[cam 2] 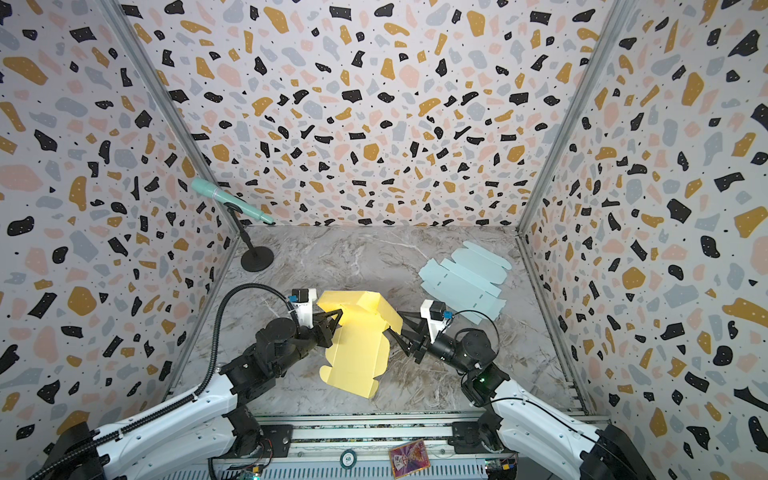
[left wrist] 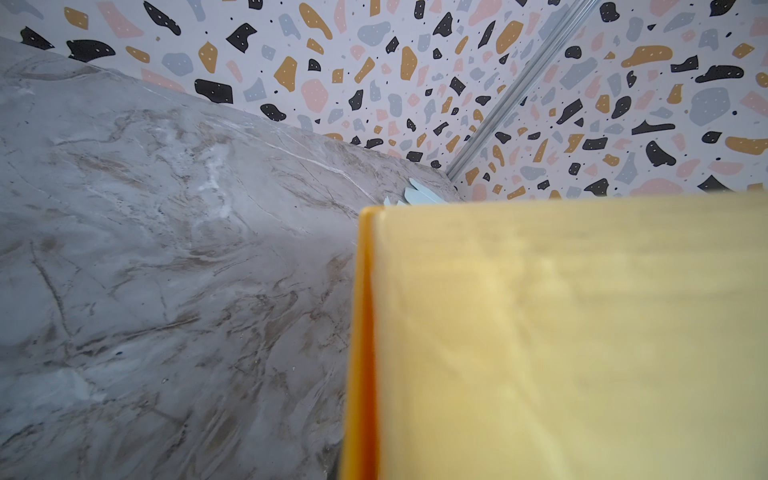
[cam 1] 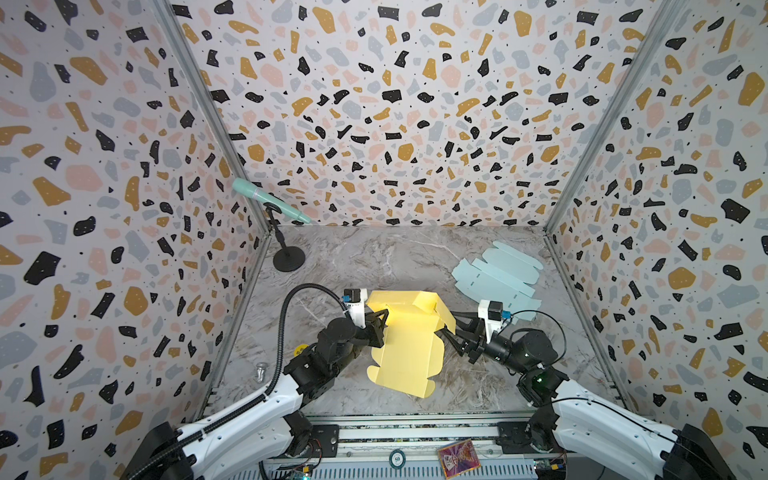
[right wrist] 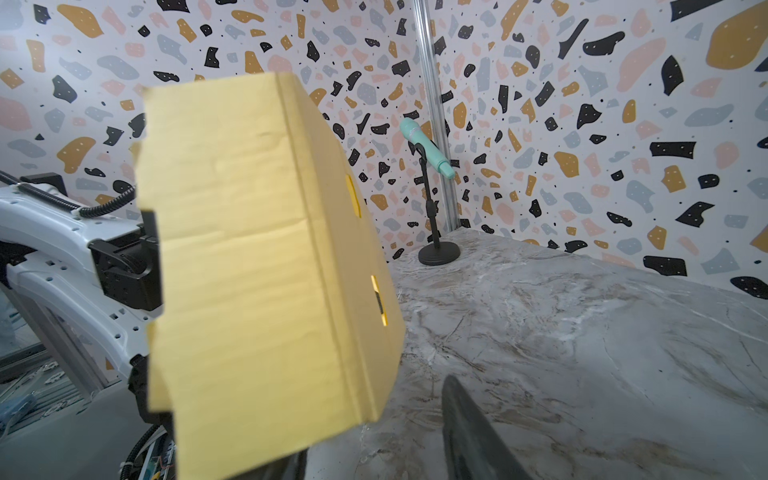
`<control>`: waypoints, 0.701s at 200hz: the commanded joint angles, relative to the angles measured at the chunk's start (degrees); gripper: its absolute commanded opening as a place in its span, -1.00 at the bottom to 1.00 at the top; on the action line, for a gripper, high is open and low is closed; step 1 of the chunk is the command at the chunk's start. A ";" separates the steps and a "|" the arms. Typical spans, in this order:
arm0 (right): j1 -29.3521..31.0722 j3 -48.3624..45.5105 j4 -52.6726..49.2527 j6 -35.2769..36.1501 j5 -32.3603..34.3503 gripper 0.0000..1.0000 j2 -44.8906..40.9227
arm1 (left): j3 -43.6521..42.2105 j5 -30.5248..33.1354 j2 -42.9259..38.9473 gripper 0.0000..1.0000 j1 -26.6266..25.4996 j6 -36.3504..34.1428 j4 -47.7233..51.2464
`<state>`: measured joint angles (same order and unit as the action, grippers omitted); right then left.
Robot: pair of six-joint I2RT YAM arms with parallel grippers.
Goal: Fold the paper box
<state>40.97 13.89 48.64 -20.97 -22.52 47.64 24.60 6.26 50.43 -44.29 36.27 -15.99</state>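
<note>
The yellow paper box (cam 1: 409,349) sits mid-table, partly folded, its far panels raised and a flat panel reaching toward the front. My left gripper (cam 1: 384,318) is shut on the box's raised left wall. In the left wrist view that wall (left wrist: 561,332) fills the near field and hides the fingers. At the box's right side my right gripper (cam 1: 446,326) stands open around the edge of the raised right flap. In the right wrist view the flap (right wrist: 249,270) covers one finger, and the other finger (right wrist: 469,432) is free over the table. Both top views show this; box (cam 2: 359,357).
A flat pale blue box blank (cam 1: 496,274) lies at the back right. A teal microphone (cam 1: 266,203) on a black stand (cam 1: 289,259) is in the back left corner. A small metal piece (cam 1: 261,371) lies by the left wall. Patterned walls enclose three sides.
</note>
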 commanded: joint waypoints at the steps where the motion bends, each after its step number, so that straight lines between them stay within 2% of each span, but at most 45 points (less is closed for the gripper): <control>1: 0.45 2.41 2.80 -1.86 2.10 0.02 1.08 | -0.96 -0.99 -0.06 -1.00 0.32 -0.57 -2.73; 78: 2.79 3.92 0.67 -2.31 7.07 -0.06 4.56 | -1.62 -1.69 0.59 -1.00 0.34 -1.24 -3.11; 105: 2.97 5.40 -4.68 -1.09 7.22 -0.11 4.64 | -1.57 -0.58 0.20 -1.00 0.33 -1.73 -1.90; 140: 3.06 5.92 -15.43 3.87 7.77 -0.10 -1.92 | -2.10 -0.23 -1.14 -1.00 1.21 -2.66 -0.81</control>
<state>43.75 16.93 41.50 -21.19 -15.79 50.00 23.22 7.79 50.35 -43.46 36.01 -16.34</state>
